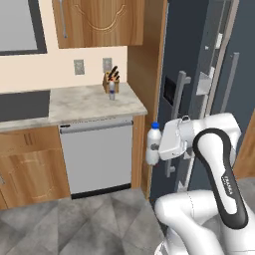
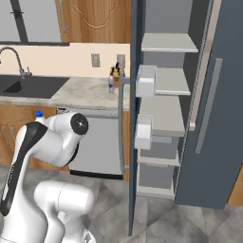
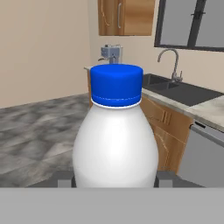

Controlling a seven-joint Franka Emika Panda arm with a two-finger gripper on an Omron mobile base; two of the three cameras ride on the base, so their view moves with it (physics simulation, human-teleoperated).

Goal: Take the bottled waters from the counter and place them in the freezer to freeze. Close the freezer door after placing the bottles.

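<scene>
A blue-capped bottle (image 1: 153,145) is held upright in the end effector (image 1: 158,147), clamped between its fingers in front of the open freezer door (image 1: 180,89). In the hand view the bottle (image 3: 115,135) is seen between the fingertips (image 3: 164,178). A second bottle (image 1: 112,91) is left on the counter (image 1: 84,102), beside the knife block (image 1: 110,79).

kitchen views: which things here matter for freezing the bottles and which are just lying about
Job:
blue-capped bottle in the gripper
second bottle on the counter
freezer, its open freezer door

Just about:
knife block
dishwasher
sink, faucet
</scene>
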